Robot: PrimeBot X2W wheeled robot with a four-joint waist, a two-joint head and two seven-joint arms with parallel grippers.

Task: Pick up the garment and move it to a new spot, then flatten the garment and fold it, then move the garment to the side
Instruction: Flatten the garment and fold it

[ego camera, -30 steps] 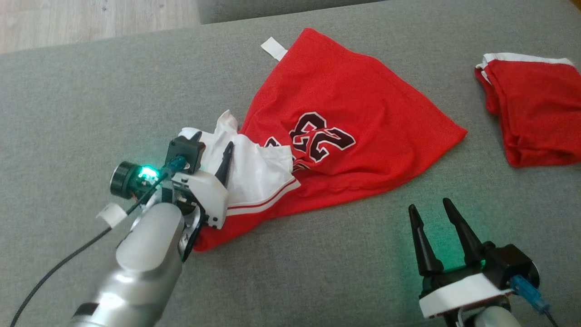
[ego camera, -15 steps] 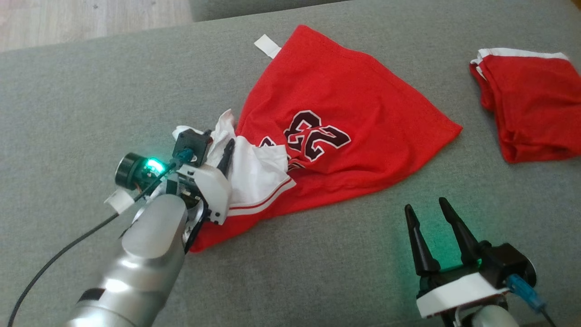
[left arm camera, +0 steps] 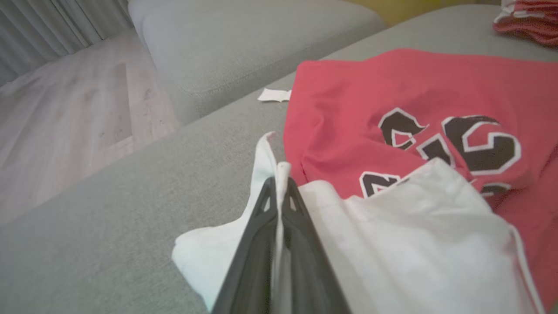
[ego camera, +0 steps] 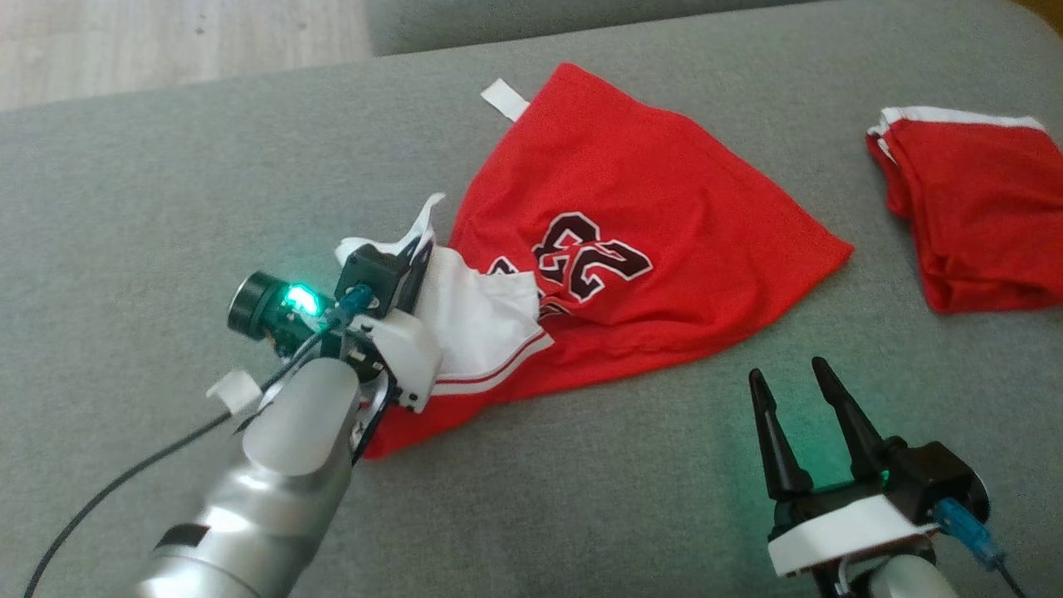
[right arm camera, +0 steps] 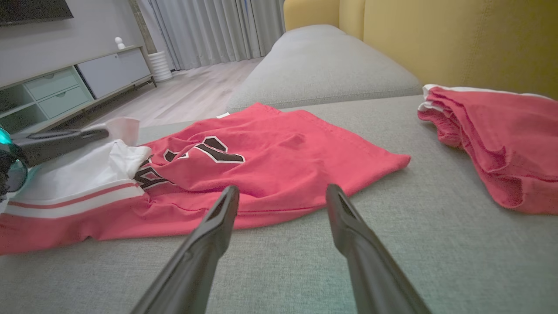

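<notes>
The garment (ego camera: 631, 191) is a red jersey with a black and white "23" and a white, red-striped part turned out at its near left end. It lies crumpled on the grey sofa seat (ego camera: 166, 183). My left gripper (ego camera: 419, 253) is at that white end, shut on a raised fold of the white cloth (left arm camera: 279, 172), which pokes up between the fingertips. My right gripper (ego camera: 786, 370) hovers open and empty over bare seat, in front of the garment's near hem (right arm camera: 283, 152).
A second red garment (ego camera: 972, 216) with white trim lies folded at the far right of the seat. A white tag (ego camera: 504, 100) sticks out at the jersey's far corner. Wooden floor (ego camera: 166, 41) lies beyond the seat's far edge; a yellow backrest (right arm camera: 457, 39) rises on the right.
My left gripper has gone from open to shut, pinching the white fold, which now stands up a little. The right gripper has stayed open. The camera shifted slightly.
</notes>
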